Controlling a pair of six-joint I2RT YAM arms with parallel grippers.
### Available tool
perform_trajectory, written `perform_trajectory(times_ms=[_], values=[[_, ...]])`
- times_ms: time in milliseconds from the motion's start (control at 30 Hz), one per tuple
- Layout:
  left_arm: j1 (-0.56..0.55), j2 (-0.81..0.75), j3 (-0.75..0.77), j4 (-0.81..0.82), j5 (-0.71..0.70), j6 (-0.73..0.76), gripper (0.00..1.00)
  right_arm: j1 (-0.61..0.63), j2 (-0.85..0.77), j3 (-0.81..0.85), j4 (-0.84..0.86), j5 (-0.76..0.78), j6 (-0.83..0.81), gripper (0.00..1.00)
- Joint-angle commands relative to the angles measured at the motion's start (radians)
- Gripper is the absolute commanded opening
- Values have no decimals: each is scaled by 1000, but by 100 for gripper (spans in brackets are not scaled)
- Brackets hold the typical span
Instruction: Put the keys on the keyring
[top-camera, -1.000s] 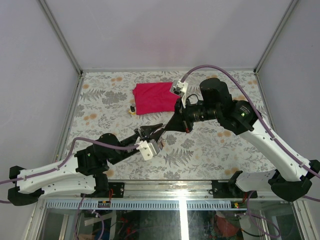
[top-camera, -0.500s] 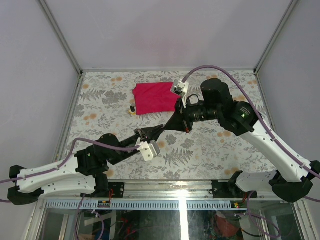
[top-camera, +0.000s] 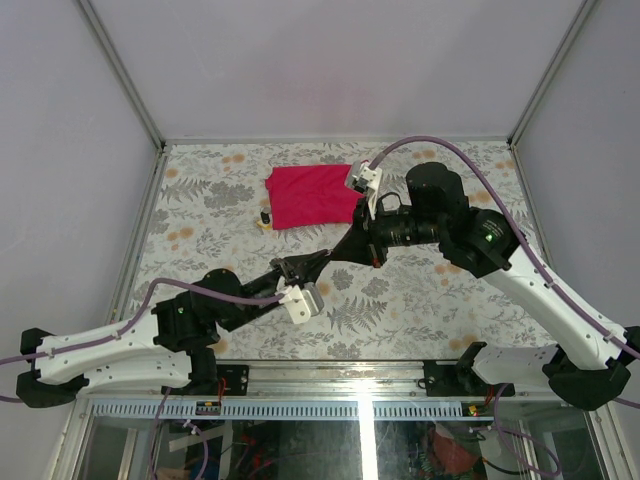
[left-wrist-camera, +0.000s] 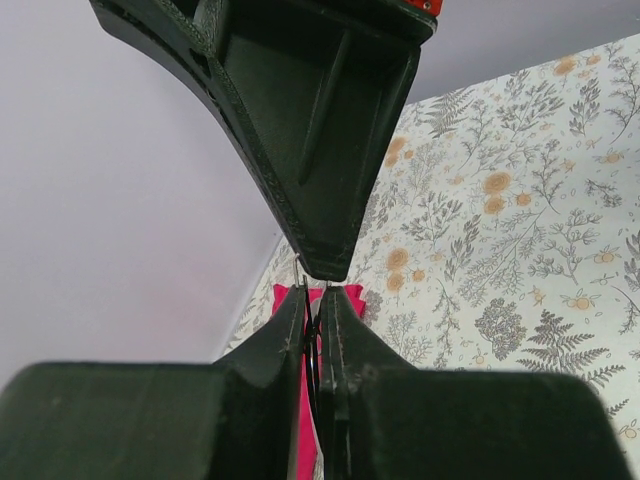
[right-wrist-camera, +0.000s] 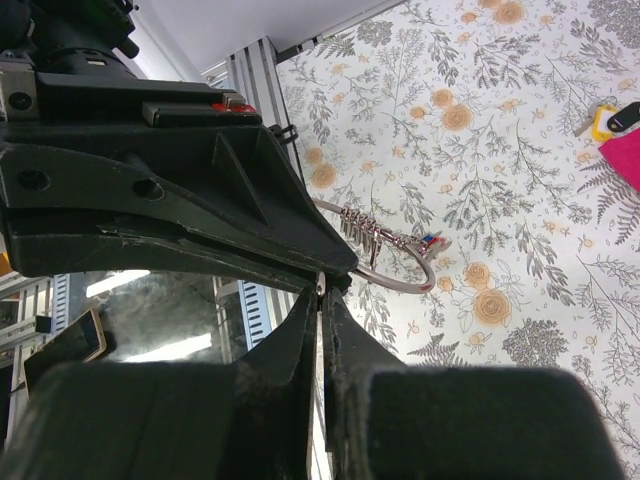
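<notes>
At centre, the left fingers (left-wrist-camera: 285, 335) and right fingers (right-wrist-camera: 352, 350) meet tip to tip, both clenched, above the floral surface (top-camera: 420, 300). The keyring (right-wrist-camera: 372, 234) juts out beside their tips, a red-and-blue key (right-wrist-camera: 430, 242) seemingly on it; which pair bears it cannot be told. Farther back, at ten o'clock, two loose keys (top-camera: 265, 218) lie just beside the red cloth (top-camera: 310, 195) at twelve o'clock. Threading looks under way, and the next move likely calls for one arm steadying the ring while the other fetches a key.
</notes>
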Motion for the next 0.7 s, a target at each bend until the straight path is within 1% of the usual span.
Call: perform_trajectory(times_ms=[0, 133, 267, 467, 567, 667], values=[[4, 0, 40, 24, -87, 19, 5, -4, -48, 1, 26, -17, 3, 0], [5, 8, 43, 19, -95, 22, 11, -4, -46, 5, 24, -20, 5, 0], [4, 12, 46, 17, -105, 18, 14, -4, -45, 4, 27, -21, 7, 0], [5, 10, 49, 12, -116, 10, 15, -4, -45, 4, 29, -27, 11, 0], [5, 10, 50, 13, -118, 11, 13, -4, -43, 5, 29, -27, 12, 0], [5, 14, 50, 13, -124, 11, 14, -4, -45, 7, 29, -28, 12, 0]])
